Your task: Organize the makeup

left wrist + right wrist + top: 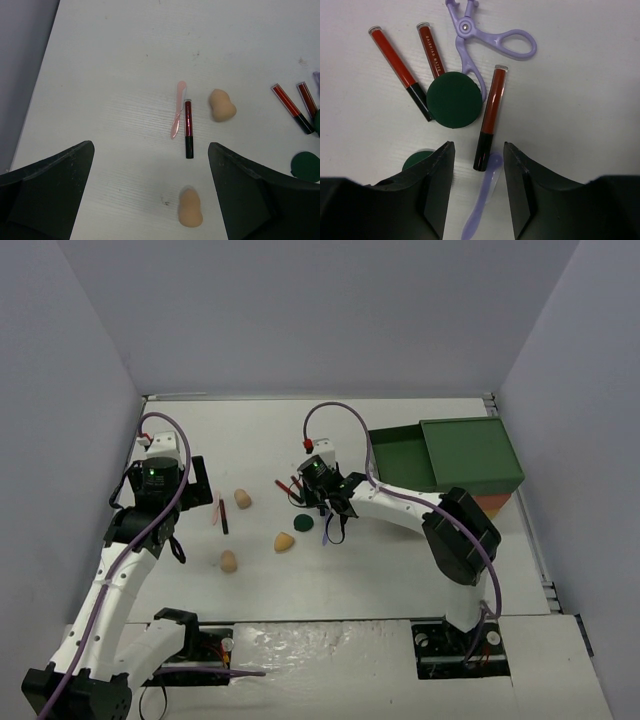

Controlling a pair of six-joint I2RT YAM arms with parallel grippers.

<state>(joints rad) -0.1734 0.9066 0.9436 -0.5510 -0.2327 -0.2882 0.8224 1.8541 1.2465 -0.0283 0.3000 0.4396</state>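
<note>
Disc overlaps red tube ahead of right gripper.

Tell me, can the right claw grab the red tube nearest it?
Probably yes: the open right claw straddles the red tube at its black end, nothing over it. The lilac spatula beside the cap might get caught too.

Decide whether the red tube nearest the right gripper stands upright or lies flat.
Lying flat: the red tube shows its whole length against the table.
</note>
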